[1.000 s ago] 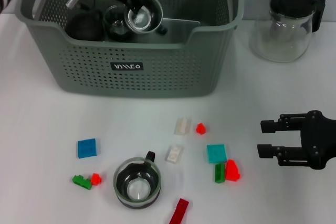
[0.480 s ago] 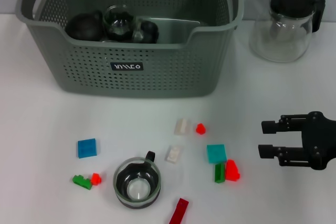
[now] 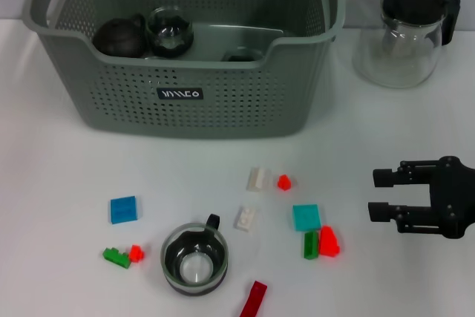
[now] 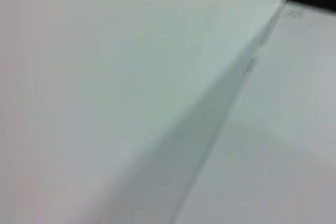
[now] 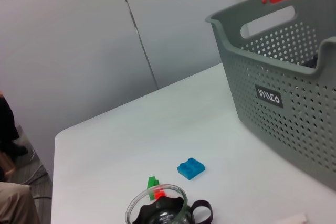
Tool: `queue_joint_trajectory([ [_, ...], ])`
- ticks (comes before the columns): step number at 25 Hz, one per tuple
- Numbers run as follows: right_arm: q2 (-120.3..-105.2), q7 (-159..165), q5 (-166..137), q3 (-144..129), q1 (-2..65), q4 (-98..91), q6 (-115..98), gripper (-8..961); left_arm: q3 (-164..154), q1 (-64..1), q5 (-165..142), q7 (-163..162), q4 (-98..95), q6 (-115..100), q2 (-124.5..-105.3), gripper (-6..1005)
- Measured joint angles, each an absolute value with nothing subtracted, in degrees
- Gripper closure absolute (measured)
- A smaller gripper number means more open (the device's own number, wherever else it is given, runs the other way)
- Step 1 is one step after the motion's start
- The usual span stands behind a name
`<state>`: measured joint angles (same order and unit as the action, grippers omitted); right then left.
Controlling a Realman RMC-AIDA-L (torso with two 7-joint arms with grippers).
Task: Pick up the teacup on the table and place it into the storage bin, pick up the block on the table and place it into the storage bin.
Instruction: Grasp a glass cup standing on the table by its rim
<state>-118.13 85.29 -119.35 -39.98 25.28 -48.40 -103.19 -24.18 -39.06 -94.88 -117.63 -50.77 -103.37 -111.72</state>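
Note:
A glass teacup (image 3: 194, 260) with a dark base and black handle stands on the white table, near the front; it also shows in the right wrist view (image 5: 157, 214). Small blocks lie around it: blue (image 3: 123, 209), green (image 3: 115, 257), white (image 3: 258, 178), teal (image 3: 306, 217) and dark red (image 3: 254, 298). The grey-green storage bin (image 3: 193, 109) stands at the back and holds dark and glass cups (image 3: 169, 31). My right gripper (image 3: 377, 194) hovers open and empty over the table, right of the teal block. My left gripper is out of view.
A glass jug (image 3: 404, 35) with a black lid stands at the back right. The bin's wall (image 5: 294, 93) rises beside the blue block (image 5: 190, 168) in the right wrist view. The left wrist view shows only pale blurred surfaces.
My left arm, which held a glass cup over the bin, has pulled away out of the head view. The cup stays in the bin. The right gripper has hardly moved.

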Motion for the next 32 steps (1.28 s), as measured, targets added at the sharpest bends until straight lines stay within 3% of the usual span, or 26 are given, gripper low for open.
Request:
queue_joint_trajectory([
  [3, -118.04, 85.47, -119.39, -39.90, 25.48, -48.40, -103.18, 315, -24.23, -36.58, -103.51, -117.27, -55.18, -109.76, -110.50, 554],
  [9, -118.03, 85.52, -119.50, -39.89, 25.86, -48.43, -103.18, 315, -29.33, -35.61, -124.76, -119.68, -65.97, -116.38, -111.07, 555],
  [14, -118.04, 85.52, -119.58, -39.91, 26.02, -48.43, -103.18, 314, -42.00, -35.81, -139.29, -119.67, -68.25, -114.41, -114.11, 555],
  [21, -118.04, 85.51, -119.59, -39.90, 25.90, -48.34, -103.18, 314, -52.91, -34.77, -148.67, -119.03, -72.52, -105.93, -121.12, 563],
  [27, -118.04, 85.51, -119.52, -39.90, 25.56, -48.34, -103.18, 315, -55.35, -33.20, -149.42, -118.48, -75.55, -105.06, -123.88, 570],
  [32, -118.16, 85.51, -119.41, -39.91, 25.59, -48.33, -103.18, 315, -60.45, -31.98, -148.37, -119.52, -75.80, -102.55, -124.50, 576],
])
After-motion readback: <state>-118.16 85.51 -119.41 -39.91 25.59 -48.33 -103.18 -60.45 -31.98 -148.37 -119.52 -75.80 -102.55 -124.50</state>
